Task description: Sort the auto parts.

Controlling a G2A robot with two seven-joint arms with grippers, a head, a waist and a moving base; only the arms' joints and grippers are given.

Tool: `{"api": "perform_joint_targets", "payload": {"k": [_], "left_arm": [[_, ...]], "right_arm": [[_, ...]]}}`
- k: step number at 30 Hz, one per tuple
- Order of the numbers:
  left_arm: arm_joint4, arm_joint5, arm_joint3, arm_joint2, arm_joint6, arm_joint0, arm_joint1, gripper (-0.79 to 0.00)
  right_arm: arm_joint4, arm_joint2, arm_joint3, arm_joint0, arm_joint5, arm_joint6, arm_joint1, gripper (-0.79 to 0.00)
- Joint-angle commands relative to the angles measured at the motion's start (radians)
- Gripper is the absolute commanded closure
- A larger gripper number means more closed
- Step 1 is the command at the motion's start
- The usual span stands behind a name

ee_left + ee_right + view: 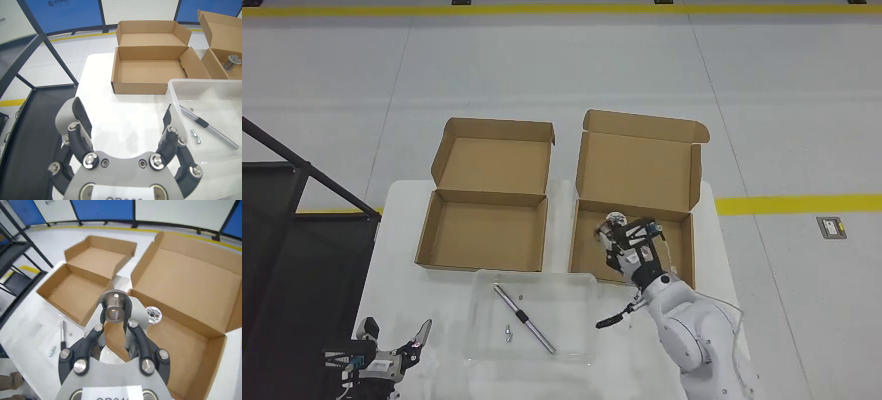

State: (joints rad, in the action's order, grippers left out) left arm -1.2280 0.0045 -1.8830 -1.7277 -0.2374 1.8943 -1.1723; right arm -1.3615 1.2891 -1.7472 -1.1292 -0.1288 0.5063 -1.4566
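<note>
My right gripper (114, 314) is shut on a flanged metal bushing (114, 307), held above the back left part of the right cardboard box (189, 291); from above the right gripper (620, 238) hangs over that box (637, 180). A second round metal part (154, 315) lies inside this box, also visible as a metal part (231, 62). The left cardboard box (485, 215) holds nothing. A clear plastic bin (482, 330) holds a long metal rod (523, 318) and a small bolt (509, 332). My left gripper (124, 117) stands open over the bare table near the front left corner, beside the bin (173, 89).
A black metal rack (282, 250) stands off the table's left side. The white table (397, 260) has free room left of the bin. Yellow floor lines run behind the table.
</note>
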Motion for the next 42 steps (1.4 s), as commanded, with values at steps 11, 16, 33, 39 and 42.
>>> {"api": "perform_joint_targets", "payload": {"k": [11,16,33,39,42], "left_arm": [[0.0,0.0,0.0,0.0,0.0,0.0,0.0,-0.785],[0.0,0.0,0.0,0.0,0.0,0.0,0.0,-0.785],[0.0,0.0,0.0,0.0,0.0,0.0,0.0,-0.785],[-0.002,-0.002,-0.005,-0.002,-0.008,-0.005,-0.001,-0.785],[-0.028,0.007,-0.022,-0.01,-0.055,0.007,-0.003,-0.785]], "right_arm": [[-0.188,-0.092,0.307,0.209,0.231,0.337,-0.022,0.0],[-0.173,-0.106,0.408,0.267,0.245,0.385,-0.032,0.0],[-0.145,-0.141,0.594,0.361,0.302,0.385,-0.058,-0.462],[-0.14,-0.132,0.474,0.297,0.3,0.336,-0.055,-0.785],[-0.131,-0.121,0.354,0.233,0.275,0.277,-0.05,-0.785]]}}
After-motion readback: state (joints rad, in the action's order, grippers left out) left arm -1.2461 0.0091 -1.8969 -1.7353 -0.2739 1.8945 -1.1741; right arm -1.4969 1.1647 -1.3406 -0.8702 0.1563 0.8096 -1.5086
